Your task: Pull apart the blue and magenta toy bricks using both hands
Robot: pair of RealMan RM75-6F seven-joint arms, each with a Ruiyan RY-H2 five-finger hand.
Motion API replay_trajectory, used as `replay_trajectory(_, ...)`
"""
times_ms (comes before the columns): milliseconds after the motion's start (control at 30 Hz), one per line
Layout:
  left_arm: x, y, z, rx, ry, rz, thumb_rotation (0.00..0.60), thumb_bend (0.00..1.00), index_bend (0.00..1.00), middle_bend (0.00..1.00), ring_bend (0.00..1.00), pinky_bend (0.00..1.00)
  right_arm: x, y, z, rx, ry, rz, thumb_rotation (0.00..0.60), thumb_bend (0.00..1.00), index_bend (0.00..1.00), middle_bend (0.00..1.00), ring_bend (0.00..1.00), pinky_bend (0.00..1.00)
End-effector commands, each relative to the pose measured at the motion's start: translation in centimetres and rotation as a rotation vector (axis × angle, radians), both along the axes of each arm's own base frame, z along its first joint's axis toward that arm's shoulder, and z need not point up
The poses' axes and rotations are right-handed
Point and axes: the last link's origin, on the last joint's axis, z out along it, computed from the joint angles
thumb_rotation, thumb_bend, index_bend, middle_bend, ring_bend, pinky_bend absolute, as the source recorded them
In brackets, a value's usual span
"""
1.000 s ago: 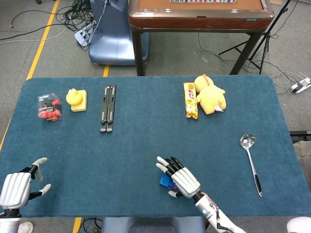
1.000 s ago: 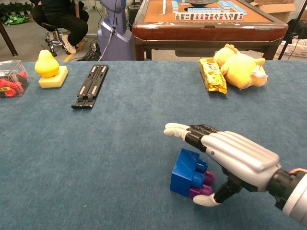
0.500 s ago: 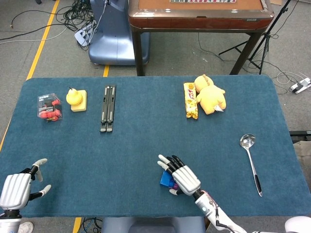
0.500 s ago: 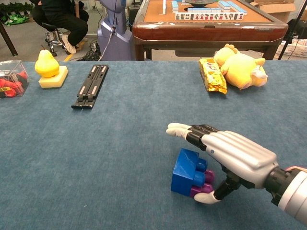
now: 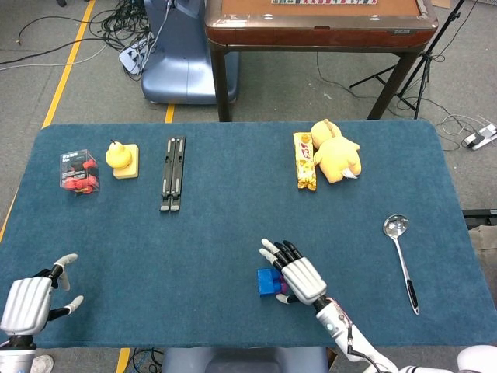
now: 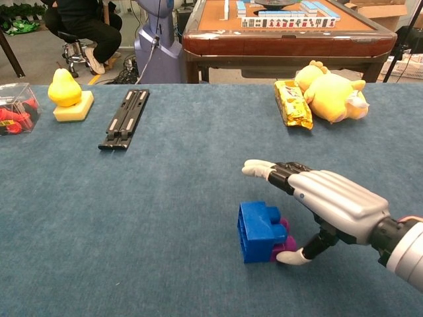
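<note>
While the right hand (image 6: 330,205) hovers spread beside the joined blue brick (image 6: 259,231) and magenta brick (image 6: 283,242), thumb touching, the left hand (image 5: 27,299) is held apart, fingers half curled.

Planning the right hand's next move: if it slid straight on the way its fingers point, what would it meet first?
The right hand points up-table, leftward; the blue brick sits beside and below it, off that line. Bare table ahead; the black folded stand is probably first, though depth is unclear.

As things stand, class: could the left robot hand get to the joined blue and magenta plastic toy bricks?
Probably yes: bare carpet lies between the left robot hand and the bricks, though it sits far off.
</note>
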Motion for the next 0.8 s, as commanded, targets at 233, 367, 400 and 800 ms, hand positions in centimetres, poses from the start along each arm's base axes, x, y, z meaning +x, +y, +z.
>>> replay_trajectory(233, 0.1, 0.1, 0.0, 0.001, 0.000, -0.003, 0.600, 0.14, 0.28, 0.58, 0.55, 0.73, -0.5, -0.5, 0.9, 0.002, 0.020, -0.015, 0.600, 0.00, 0.00, 0.00, 0.00, 0.00)
replay_trajectory(367, 0.1, 0.2, 0.2, 0.003, 0.000, -0.004, 0.600, 0.14, 0.28, 0.58, 0.55, 0.73, -1.0, -0.1, 2.2, -0.002, 0.038, -0.020, 0.600, 0.00, 0.00, 0.00, 0.00, 0.05)
replay_trajectory(400, 0.1, 0.2, 0.2, 0.003, 0.000, -0.005, 0.600, 0.14, 0.28, 0.58, 0.55, 0.73, -1.1, -0.1, 2.6, -0.007, 0.040, -0.021, 0.600, 0.00, 0.00, 0.00, 0.00, 0.09)
replay_trajectory(800, 0.4, 0.6, -0.1, -0.003, -0.003, -0.018, 0.600, 0.14, 0.28, 0.58, 0.55, 0.73, -2.1, -0.2, 5.5, -0.023, 0.043, -0.086, 0.600, 0.00, 0.17, 0.91, 0.92, 0.95)
